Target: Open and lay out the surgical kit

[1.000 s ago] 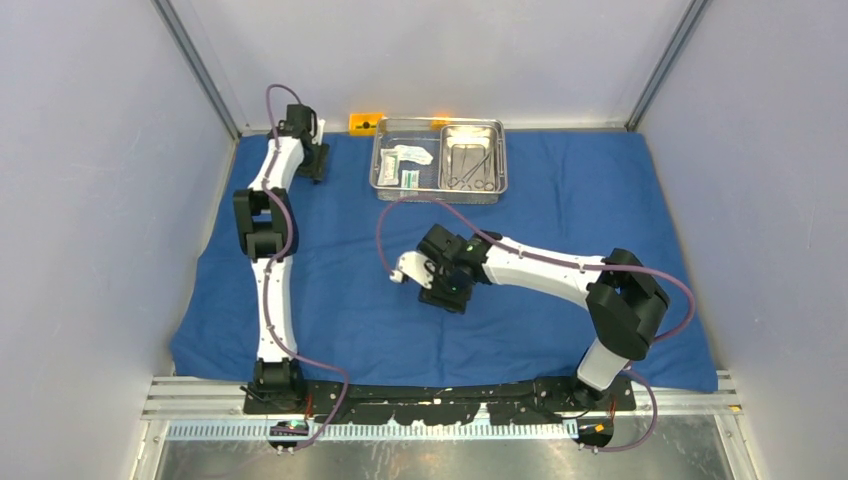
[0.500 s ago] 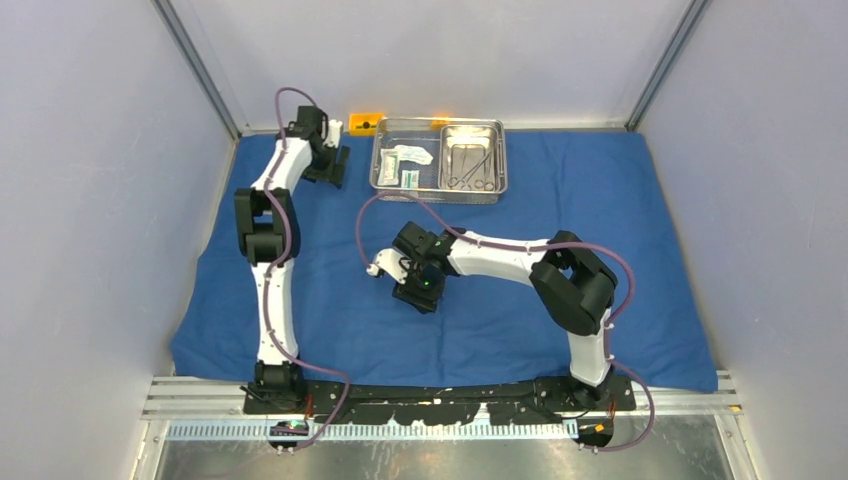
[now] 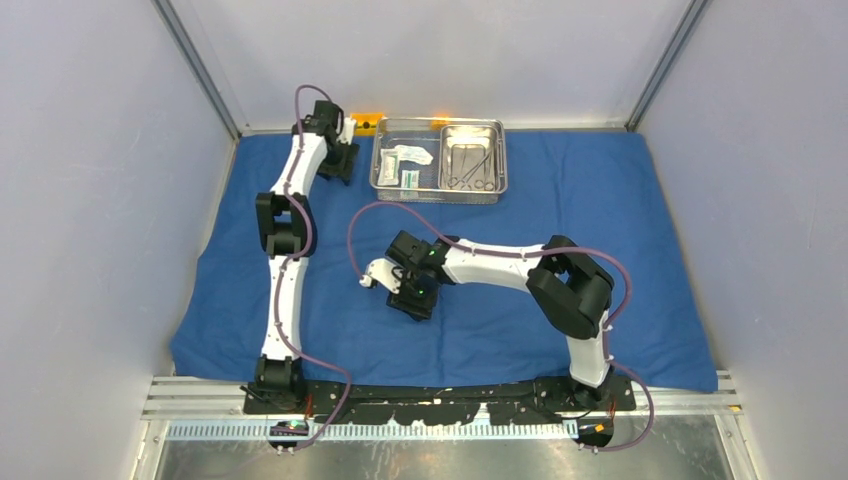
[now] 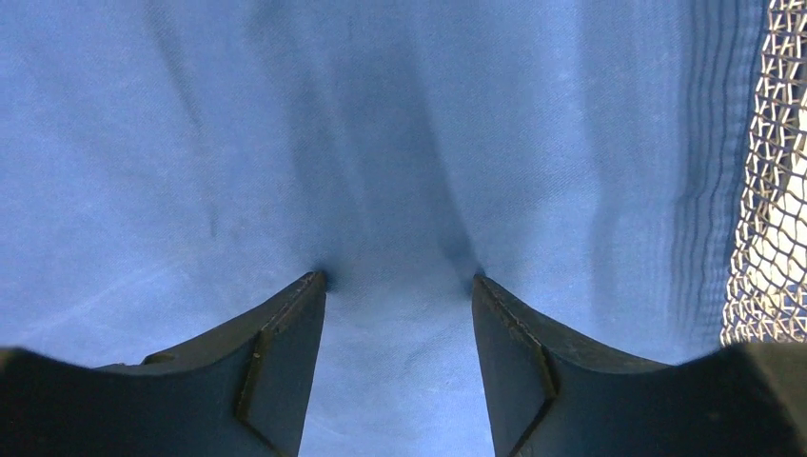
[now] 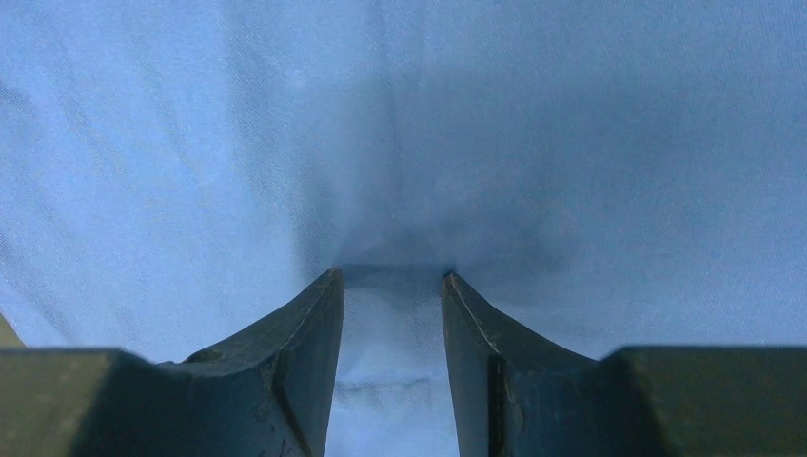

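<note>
Blue cloth [image 3: 620, 200] beneath; left gripper [image 4: 398, 277] half open, empty, basket [image 4: 771, 190] just right of it; right gripper [image 5: 391, 274] half open, empty

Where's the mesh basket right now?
Top view: the mesh basket sits at the far middle edge of the blue cloth, just right of the left gripper.

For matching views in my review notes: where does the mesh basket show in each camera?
Top: mesh basket at the far edge, centre.
Left wrist: its mesh runs along the right edge.
Right wrist: not in view.
Shared landmark: the blue cloth, in all three.
</note>
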Controlling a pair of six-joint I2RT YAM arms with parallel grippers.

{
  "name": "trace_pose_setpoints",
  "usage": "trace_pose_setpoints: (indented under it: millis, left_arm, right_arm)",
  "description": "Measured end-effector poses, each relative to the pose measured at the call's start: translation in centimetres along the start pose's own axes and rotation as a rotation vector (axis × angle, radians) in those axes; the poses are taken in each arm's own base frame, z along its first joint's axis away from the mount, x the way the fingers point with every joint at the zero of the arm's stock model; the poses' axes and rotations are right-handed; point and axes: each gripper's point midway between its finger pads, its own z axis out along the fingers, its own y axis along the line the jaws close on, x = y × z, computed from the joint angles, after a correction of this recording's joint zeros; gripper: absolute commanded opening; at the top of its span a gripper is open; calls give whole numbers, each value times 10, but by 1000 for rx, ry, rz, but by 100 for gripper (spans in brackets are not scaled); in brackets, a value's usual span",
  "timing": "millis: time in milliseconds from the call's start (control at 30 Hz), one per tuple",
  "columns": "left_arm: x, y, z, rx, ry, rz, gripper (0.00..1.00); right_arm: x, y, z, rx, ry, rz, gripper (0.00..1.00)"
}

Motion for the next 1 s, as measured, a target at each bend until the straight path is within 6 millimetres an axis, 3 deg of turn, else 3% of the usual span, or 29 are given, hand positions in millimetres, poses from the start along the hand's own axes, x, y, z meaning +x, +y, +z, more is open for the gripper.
trace_pose_setpoints:
  millis: [1000]
  left_arm:
    - [-20,27,9,-147,-55,-10,49]
  right_arm:
    - [9,38,3,-16,23,-126,41]
